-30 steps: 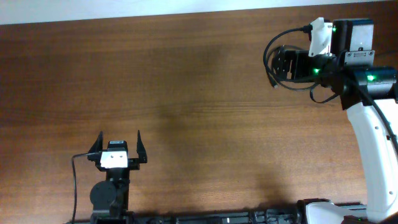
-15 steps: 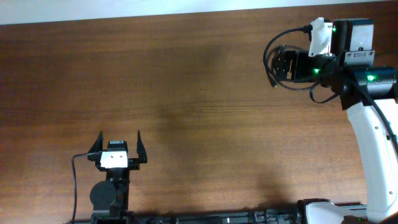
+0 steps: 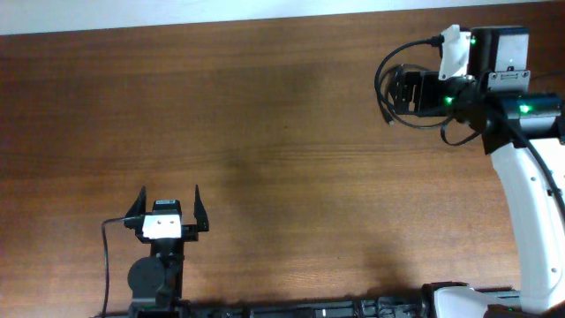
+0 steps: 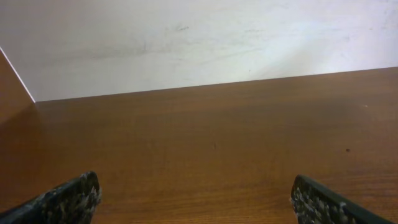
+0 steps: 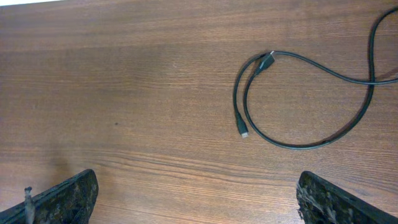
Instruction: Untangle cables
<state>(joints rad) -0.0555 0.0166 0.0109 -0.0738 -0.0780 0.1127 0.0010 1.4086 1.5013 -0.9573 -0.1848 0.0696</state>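
Observation:
A thin black cable (image 5: 292, 99) lies in a loose loop on the wooden table (image 5: 124, 93) in the right wrist view, upper right. Its two small plug ends (image 5: 244, 132) sit close together, and one strand runs off the right edge. My right gripper (image 5: 196, 199) is open and empty, above the table and below-left of the loop, not touching it. In the overhead view my right gripper (image 3: 402, 90) is at the far right, and I cannot tell the cable from the arm's own wire there. My left gripper (image 3: 169, 199) is open and empty at the near left, and shows open in the left wrist view (image 4: 196, 196).
A white wall (image 4: 186, 37) stands behind the table's far edge. The right arm's white link (image 3: 530, 221) runs along the right side. The left arm's base (image 3: 154, 278) is at the front edge.

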